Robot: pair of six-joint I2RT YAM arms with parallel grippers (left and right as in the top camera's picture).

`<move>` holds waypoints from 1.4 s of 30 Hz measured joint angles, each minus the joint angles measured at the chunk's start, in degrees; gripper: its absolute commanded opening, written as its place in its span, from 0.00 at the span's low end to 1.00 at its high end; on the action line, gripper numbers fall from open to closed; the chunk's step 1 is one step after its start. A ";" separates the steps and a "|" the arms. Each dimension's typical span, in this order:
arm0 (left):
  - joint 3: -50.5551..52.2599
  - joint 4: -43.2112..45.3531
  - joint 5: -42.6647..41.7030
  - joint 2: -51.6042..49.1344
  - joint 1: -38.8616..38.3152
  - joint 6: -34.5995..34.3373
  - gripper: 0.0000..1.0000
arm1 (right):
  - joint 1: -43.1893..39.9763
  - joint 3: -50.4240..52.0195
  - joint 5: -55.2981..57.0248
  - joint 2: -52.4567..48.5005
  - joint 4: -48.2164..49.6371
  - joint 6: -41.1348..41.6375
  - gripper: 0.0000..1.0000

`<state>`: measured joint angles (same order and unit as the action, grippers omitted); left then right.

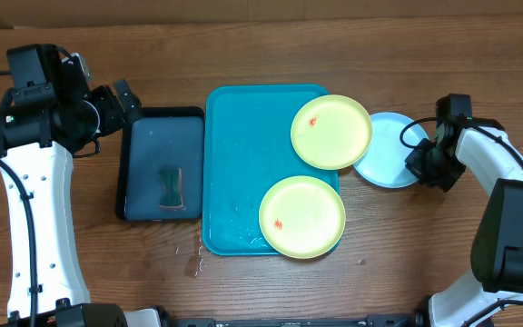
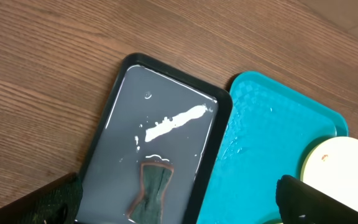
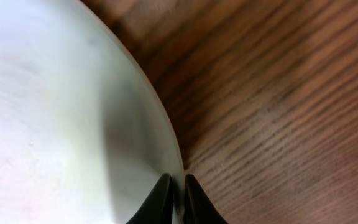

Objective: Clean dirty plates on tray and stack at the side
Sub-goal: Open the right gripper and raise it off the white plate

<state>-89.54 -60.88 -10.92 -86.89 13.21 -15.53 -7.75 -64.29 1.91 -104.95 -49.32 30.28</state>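
Observation:
The turquoise tray [image 1: 234, 163] lies mid-table with two yellow-green plates on its right side, one at the back [image 1: 331, 132] and one at the front [image 1: 302, 216], each with an orange-red smear. To the right of the tray, a light blue plate [image 1: 387, 154] rests on the wood, partly under the back yellow-green plate. My right gripper [image 1: 418, 162] is shut on this plate's right rim; the right wrist view shows its fingers [image 3: 178, 193] pinching the pale rim [image 3: 73, 112]. My left gripper [image 1: 127, 102] hangs open above a navy tray, its fingers wide apart [image 2: 179, 211].
A dark navy tray [image 1: 148, 136] left of the turquoise one holds shallow water and a green sponge [image 1: 170, 188]; the sponge [image 2: 151, 190] shows below my left gripper. Water drops [image 1: 193, 259] lie on the wood by the turquoise tray's front left corner.

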 measured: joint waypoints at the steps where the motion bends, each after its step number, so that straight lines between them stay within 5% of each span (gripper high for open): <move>1: 0.00 0.00 0.00 0.00 0.00 0.00 1.00 | -0.02 0.02 -0.02 0.00 -0.26 -0.07 0.09; 8: 0.00 0.00 0.00 0.00 0.00 0.00 1.00 | -0.04 0.11 -4.13 0.00 -0.09 -5.35 0.21; 11: 0.00 -0.02 0.00 0.00 0.00 0.00 1.00 | -0.04 0.11 -5.49 0.00 -0.48 -7.87 0.38; 14: 0.00 0.00 0.00 0.00 0.00 0.00 1.00 | -0.04 -0.55 -6.25 0.00 -2.93 -9.90 0.42; 26: 0.00 0.00 0.00 0.00 0.00 0.00 1.00 | 1.62 -20.59 -10.73 0.02 -12.76 -14.62 0.44; 42: 0.00 0.00 0.00 0.00 0.00 0.00 1.00 | 11.37 -20.79 -9.03 0.02 -11.30 -19.28 0.49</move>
<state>-89.54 -60.88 -10.92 -86.89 13.21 -15.53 3.62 -85.08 -7.11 -104.92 -60.62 11.00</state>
